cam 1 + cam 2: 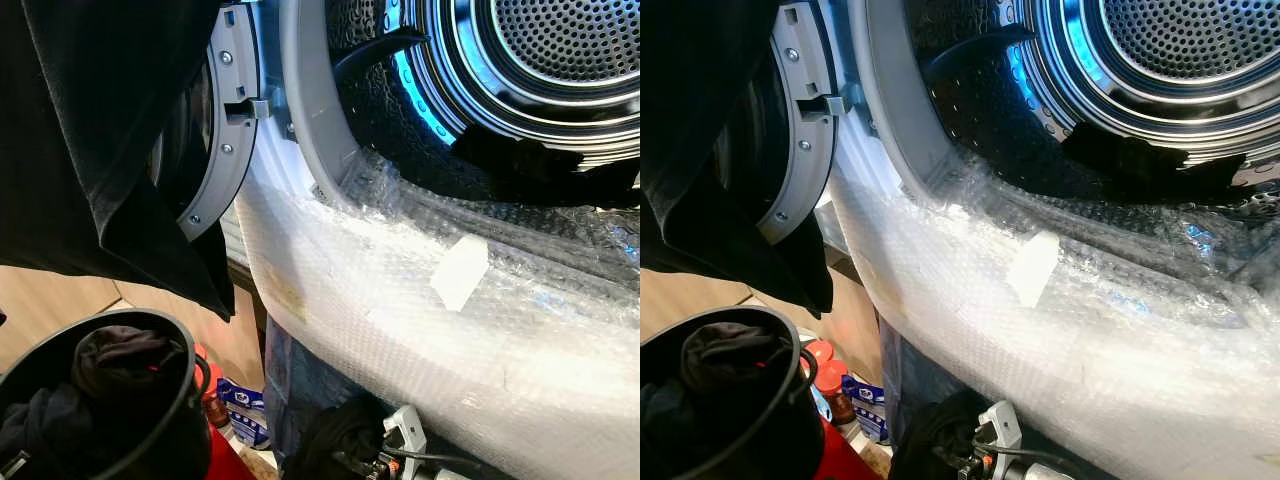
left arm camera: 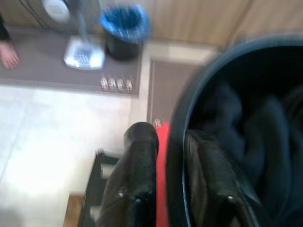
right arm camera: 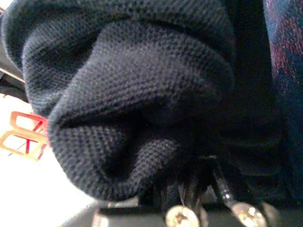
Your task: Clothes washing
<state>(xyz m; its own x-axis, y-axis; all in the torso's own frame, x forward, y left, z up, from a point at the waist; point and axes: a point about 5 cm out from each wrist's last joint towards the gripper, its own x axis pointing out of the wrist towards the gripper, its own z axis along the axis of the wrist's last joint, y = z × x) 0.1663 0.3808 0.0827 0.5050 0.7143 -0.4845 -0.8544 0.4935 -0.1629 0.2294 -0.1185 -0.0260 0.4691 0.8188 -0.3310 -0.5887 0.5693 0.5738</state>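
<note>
Bubble-wrapped white washing machine (image 1: 420,330) seen close, perforated steel drum (image 1: 560,50) open. Black round laundry basket (image 1: 150,420) of dark clothes with left gripper's open fingers astride rim. Dark knit garment (image 3: 132,94) draped over right gripper; finger state indeterminable.

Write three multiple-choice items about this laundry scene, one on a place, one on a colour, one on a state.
1. Where is the round black laundry bucket?
A. inside the drum
B. below the open washer door, on the robot's left
C. on top of the washer

2. What colour is the light inside the perforated steel drum?
A. blue
B. red
C. green

3. How is the left gripper?
A. open
B. shut on the bucket's rim
C. holding a bottle

Answers: 1 B, it sits under the grey door ring. 2 A, a blue glow edges the drum. 3 A, its fingers straddle the rim.
</note>
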